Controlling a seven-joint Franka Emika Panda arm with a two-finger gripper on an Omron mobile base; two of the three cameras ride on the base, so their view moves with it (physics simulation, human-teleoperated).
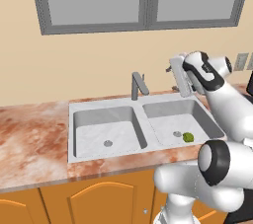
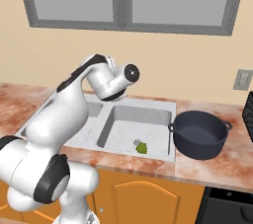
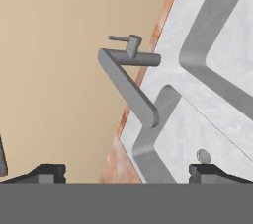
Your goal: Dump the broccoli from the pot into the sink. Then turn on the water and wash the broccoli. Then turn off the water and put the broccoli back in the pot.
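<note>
Note the arm: it arches up and forward over the sink (image 1: 74,114), wrist raised above the back rim of the right basin. The hand (image 3: 127,171) points at the faucet (image 1: 139,85), fingers (image 3: 47,172) spread wide and gripping nothing. The faucet spout sits over the divider between the basins.

Locate the broccoli (image 2: 142,147): a small yellow-green floret on the floor of the right basin, just beside the drain (image 1: 177,133). The pot (image 2: 199,134) stands upright on the table (image 1: 29,134), right of the sink, dark inside.
</note>
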